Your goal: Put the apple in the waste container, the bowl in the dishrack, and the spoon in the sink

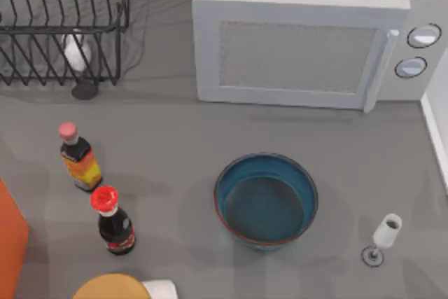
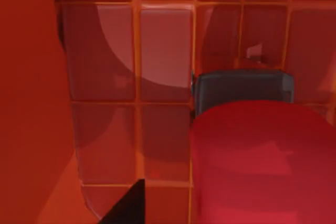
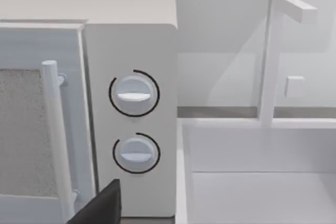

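The apple (image 2: pixel 262 166) looms large and red in the left wrist view, inside the orange-red waste container (image 2: pixel 105 129) above its gridded floor. A dark part of my left gripper (image 2: pixel 128 208) sits beside the apple, and a grey block (image 2: pixel 239 90) shows just beyond it. The waste container's orange wall (image 1: pixel 10 243) is at the table's left edge. The teal bowl (image 1: pixel 266 201) stands upright in the middle front. The black wire dishrack (image 1: pixel 63 26) is at the back left. My right gripper (image 3: pixel 100 205) faces the microwave and the white sink (image 3: pixel 262 182). The spoon is out of view.
A white microwave (image 1: pixel 301 47) fills the back centre. Two bottles (image 1: pixel 79 157) (image 1: pixel 114 220) stand at the left, a wine glass (image 1: pixel 383 236) at the front right and another glass (image 1: pixel 77 54) by the dishrack. A faucet (image 3: pixel 273 56) rises over the sink. A yellow-orange round thing (image 1: pixel 112 286) lies at the front edge.
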### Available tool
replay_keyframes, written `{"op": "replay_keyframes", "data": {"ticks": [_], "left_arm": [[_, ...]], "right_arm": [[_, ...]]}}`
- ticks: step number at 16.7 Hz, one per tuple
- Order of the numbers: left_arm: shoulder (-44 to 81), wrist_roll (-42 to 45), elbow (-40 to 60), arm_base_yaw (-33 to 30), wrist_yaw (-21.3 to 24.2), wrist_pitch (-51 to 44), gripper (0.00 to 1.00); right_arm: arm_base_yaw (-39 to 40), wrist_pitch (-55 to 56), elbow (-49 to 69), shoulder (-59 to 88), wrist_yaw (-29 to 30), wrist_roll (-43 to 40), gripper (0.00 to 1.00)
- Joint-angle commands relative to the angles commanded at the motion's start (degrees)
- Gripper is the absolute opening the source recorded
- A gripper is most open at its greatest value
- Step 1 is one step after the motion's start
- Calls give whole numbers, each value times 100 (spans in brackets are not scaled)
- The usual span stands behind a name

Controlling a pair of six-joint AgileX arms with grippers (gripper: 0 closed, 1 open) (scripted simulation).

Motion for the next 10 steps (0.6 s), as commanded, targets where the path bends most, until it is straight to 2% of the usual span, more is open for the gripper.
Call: {"op": "replay_keyframes", "data": {"ticks": [10], "left_arm": [[-134,-184,-89,-37,-3,115,100]], "right_arm": [[0,0,0,0,0,0,100]]}}
